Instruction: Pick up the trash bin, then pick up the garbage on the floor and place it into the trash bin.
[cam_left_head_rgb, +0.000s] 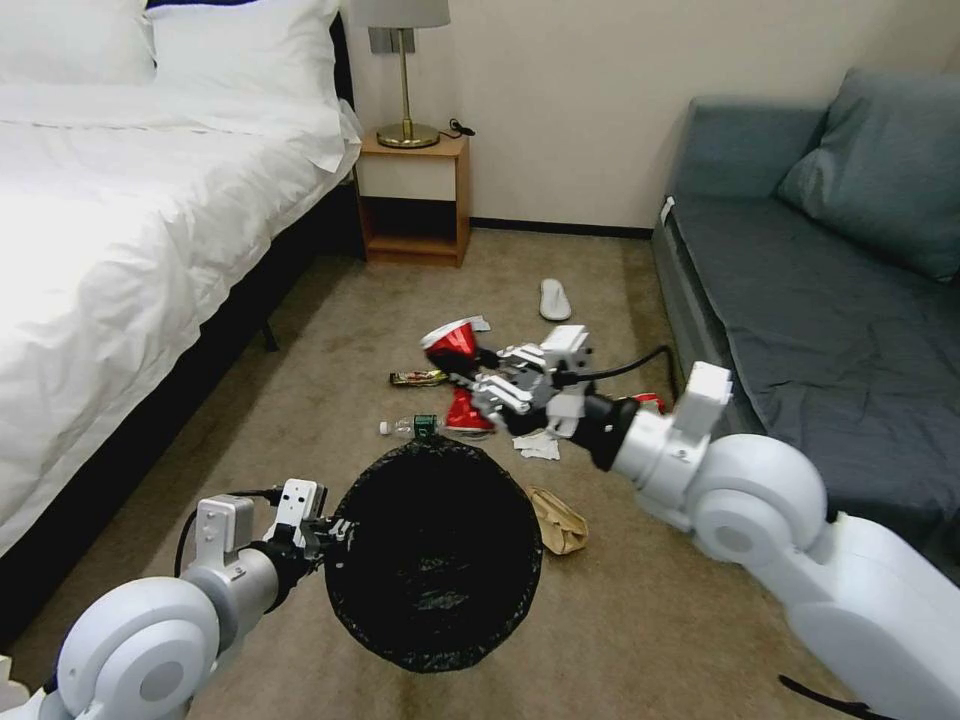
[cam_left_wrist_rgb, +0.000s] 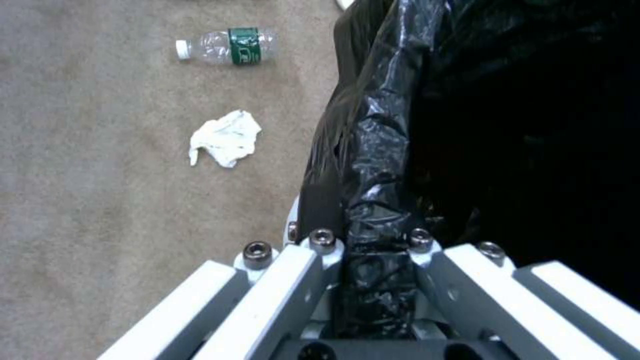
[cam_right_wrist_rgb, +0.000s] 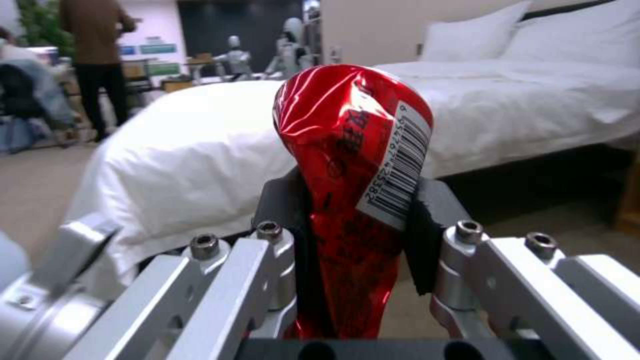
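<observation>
My left gripper (cam_left_head_rgb: 335, 532) is shut on the rim of the trash bin (cam_left_head_rgb: 432, 555), a round bin lined with a glossy black bag (cam_left_wrist_rgb: 380, 150), held off the carpet. My right gripper (cam_left_head_rgb: 478, 378) is shut on a red snack wrapper (cam_left_head_rgb: 452, 344), held in the air beyond the bin; the wrapper (cam_right_wrist_rgb: 350, 165) shows a barcode between the pads. Garbage on the floor: a clear green-labelled bottle (cam_left_head_rgb: 410, 427) (cam_left_wrist_rgb: 227, 46), a crumpled white tissue (cam_left_wrist_rgb: 225, 137), a second red wrapper (cam_left_head_rgb: 466, 412), a gold-brown wrapper (cam_left_head_rgb: 417, 377), white tissue (cam_left_head_rgb: 540, 446), a brown paper bag (cam_left_head_rgb: 558, 518), a white slipper (cam_left_head_rgb: 554, 298).
A bed (cam_left_head_rgb: 120, 230) with white bedding fills the left. A wooden nightstand (cam_left_head_rgb: 414, 200) with a lamp stands at the back wall. A grey-blue sofa (cam_left_head_rgb: 820, 280) runs along the right. Beige carpet lies between them.
</observation>
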